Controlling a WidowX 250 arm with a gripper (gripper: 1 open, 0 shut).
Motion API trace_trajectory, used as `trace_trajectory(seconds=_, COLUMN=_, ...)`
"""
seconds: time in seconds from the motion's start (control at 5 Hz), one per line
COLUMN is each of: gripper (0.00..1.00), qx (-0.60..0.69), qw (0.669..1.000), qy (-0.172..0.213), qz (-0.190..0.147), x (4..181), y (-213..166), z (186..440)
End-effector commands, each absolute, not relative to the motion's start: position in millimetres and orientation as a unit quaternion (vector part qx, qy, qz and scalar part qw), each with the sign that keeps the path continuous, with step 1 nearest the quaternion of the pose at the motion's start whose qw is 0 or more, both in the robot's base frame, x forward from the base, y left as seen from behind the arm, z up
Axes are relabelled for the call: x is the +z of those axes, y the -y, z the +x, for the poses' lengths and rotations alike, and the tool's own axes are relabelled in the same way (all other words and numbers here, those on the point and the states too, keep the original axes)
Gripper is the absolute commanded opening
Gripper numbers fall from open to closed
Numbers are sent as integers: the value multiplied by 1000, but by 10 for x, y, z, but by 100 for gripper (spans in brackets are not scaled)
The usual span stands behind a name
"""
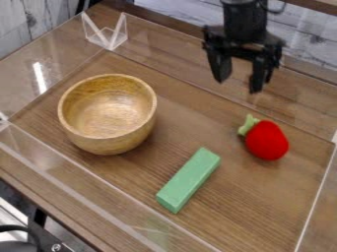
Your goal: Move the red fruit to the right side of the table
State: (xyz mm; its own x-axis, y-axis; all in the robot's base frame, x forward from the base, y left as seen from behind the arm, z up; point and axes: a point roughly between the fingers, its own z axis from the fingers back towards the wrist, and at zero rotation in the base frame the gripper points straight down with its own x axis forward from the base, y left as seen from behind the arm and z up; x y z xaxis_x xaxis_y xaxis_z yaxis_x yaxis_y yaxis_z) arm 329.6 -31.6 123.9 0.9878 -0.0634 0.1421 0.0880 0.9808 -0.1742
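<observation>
— Brown wood-grain boards make up the table (224, 123), with dark streaks running along the planks. Low clear acrylic walls (33, 157) stand along its edges, glossy and catching pale reflections. What sits on it?

— Three things. Toward the left edge stands a round wooden bowl (108, 113), light-toned, turned smooth, with ring-like grain showing inside and a thick rounded rim. Near the front edge, about midway along, lies a green rectangular block (190, 179), matte, flat-faced, set at a slant.

— And the red fruit?

— The red fruit (266, 139) lies on its side close to the right edge, roughly halfway between the front and back. It is strawberry-shaped, matte red, and its green leafy top points up and to the left. It rests on the wood, touching nothing else.

— The tool?

— The gripper (239, 75) is black and matte, hanging from a dark arm over the back right part of the table. Its two slim fingers (257, 77) point down and are spread wide apart, with nothing between them. It hangs above and behind the fruit, clear of it.

— Anything at the back?

— A small clear acrylic piece (104, 32), folded into a V, at the back left corner.
</observation>
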Motion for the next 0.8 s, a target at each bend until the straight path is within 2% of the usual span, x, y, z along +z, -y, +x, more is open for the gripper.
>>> trace_trajectory(seconds=0.0, gripper=100, qx=-59, qw=989, qy=112, qz=-74, x=1513, y=120, z=3285)
trace_trajectory(seconds=0.2, gripper=100, qx=-65, qw=987, qy=133, qz=-60, x=1523, y=16, z=3329)
trace_trajectory(seconds=0.6, gripper=100, qx=-50, qw=988, qy=140, qz=-43, x=1448, y=-114, z=3362)
